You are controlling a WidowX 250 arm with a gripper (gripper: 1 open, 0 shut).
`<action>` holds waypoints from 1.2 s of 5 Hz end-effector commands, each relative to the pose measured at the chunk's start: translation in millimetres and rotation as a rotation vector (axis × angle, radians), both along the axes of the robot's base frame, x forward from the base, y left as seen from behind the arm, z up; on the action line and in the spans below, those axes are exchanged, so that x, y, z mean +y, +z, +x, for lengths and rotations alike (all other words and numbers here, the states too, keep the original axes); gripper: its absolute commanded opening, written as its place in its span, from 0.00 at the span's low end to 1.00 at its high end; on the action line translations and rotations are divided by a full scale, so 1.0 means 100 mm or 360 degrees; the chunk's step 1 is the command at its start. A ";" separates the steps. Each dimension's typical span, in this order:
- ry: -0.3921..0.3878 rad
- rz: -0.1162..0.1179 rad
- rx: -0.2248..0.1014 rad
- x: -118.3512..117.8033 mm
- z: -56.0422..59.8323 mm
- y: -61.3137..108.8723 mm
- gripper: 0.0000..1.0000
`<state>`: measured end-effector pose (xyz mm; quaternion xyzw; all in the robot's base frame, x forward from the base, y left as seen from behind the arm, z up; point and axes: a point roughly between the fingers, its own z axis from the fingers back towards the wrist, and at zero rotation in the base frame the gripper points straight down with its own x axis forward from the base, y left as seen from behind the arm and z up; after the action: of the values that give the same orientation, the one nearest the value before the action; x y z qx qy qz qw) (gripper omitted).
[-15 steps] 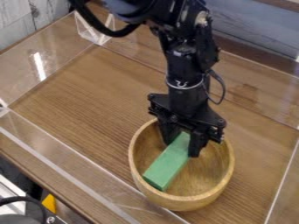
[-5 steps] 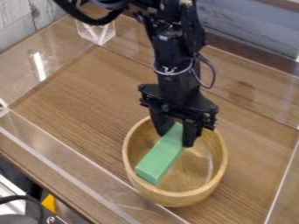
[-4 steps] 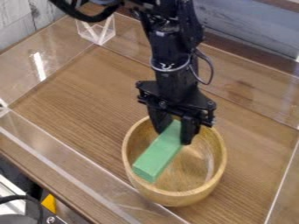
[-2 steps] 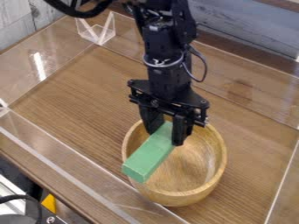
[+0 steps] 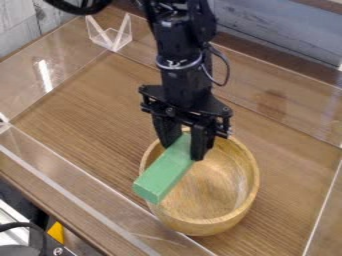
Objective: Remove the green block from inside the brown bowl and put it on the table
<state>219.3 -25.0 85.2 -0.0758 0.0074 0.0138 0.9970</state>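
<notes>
Pincer (image 5: 182, 146) clenched on block (image 5: 166, 173), pointing straight down. Block hangs tilted, upper end gripped, lower end poking over bowl (image 5: 211, 190) left rim. Lifted to clear rim; bare table (image 5: 94, 110) lies left for drop.

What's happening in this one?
A single robot arm has its gripper shut on the upper end of the green block, pointing straight down. The block hangs tilted, with its lower end out past the near-left rim of the brown bowl. It has not yet been set down on the table.
</notes>
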 end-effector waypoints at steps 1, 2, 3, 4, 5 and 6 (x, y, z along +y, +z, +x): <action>-0.0011 0.0003 -0.0064 0.04 0.01 0.11 0.00; -0.0013 0.0007 -0.0063 0.08 -0.01 0.12 0.00; -0.0015 0.0011 -0.0062 0.11 -0.03 0.13 0.00; -0.0016 0.0014 -0.0062 0.13 -0.05 0.14 0.00; -0.0016 0.0017 -0.0063 0.15 -0.06 0.15 0.00; -0.0014 0.0020 -0.0064 0.17 -0.07 0.16 0.00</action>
<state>210.7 -9.7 93.3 -0.0719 0.0053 0.0114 0.9973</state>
